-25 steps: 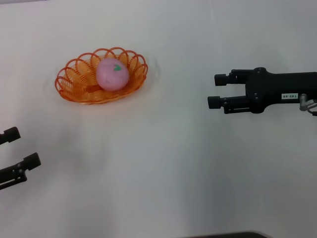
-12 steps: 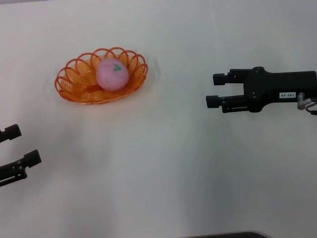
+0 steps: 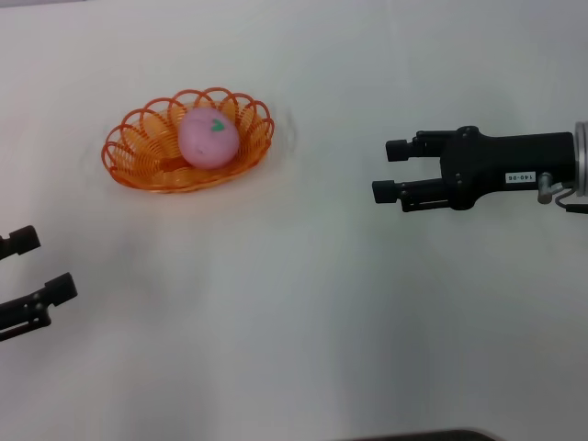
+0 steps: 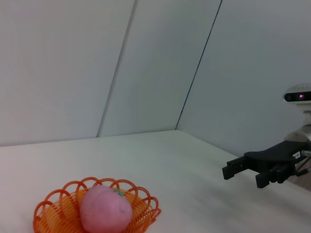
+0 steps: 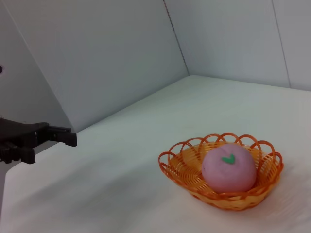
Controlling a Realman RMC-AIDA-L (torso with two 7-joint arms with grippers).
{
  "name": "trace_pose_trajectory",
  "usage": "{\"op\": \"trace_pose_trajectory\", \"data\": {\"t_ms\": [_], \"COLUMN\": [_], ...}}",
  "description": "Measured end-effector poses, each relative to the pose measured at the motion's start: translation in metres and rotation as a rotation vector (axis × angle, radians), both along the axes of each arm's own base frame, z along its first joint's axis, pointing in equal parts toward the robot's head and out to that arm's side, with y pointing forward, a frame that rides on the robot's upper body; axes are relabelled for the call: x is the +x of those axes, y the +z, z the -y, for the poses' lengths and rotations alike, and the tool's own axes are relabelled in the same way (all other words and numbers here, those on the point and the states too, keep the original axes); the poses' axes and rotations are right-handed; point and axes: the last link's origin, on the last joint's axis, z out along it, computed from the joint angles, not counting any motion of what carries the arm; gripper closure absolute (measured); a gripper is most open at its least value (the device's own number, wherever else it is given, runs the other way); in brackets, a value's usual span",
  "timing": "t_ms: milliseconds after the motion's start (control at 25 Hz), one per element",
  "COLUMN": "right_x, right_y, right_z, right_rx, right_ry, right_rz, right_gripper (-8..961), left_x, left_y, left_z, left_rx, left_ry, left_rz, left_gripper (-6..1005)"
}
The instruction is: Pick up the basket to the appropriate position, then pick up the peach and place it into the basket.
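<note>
The orange wire basket (image 3: 140,156) sits on the white table left of the middle. The pink peach (image 3: 209,137) with a green mark lies inside it. Both also show in the left wrist view, basket (image 4: 51,208) and peach (image 4: 104,209), and in the right wrist view, basket (image 5: 182,165) and peach (image 5: 228,167). My right gripper (image 3: 387,170) is open and empty, well to the right of the basket, fingers pointing toward it. My left gripper (image 3: 32,266) is open and empty at the left edge, nearer me than the basket.
The white table (image 3: 294,303) stretches between the two arms. Pale walls stand behind it in the wrist views. The right gripper (image 4: 243,170) shows in the left wrist view, and the left gripper (image 5: 48,138) in the right wrist view.
My right gripper has moved a little to the left, toward the basket. The left gripper has moved very slightly; the basket and peach have stayed where they were.
</note>
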Motion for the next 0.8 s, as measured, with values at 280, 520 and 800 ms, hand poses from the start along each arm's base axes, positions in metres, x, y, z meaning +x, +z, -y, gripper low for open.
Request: {"op": "trace_pose_trajectory", "data": {"t_ms": [280, 520, 800], "right_x": [-0.0003, -0.0008, -0.0006], "right_y": [-0.0006, -0.0012, -0.0023], "right_z": [-0.0029, -0.0035, -0.0046], "right_rx": [-0.001, -0.006, 0.000], "right_ry": [-0.007, -0.009, -0.015], "right_rz": [0.012, 0.016, 0.019], "right_gripper": [127, 128, 128], "left_x": [0.0005, 0.0009, 0.0018], "left_y": [0.0000, 0.0001, 0.0003], "left_z": [-0.0007, -0.0009, -0.0025], "left_rx": [0.002, 0.000, 0.000], "left_ry": [-0.002, -0.002, -0.006], "left_rz": [0.002, 0.004, 0.004], "left_gripper": [111, 111, 112]}}
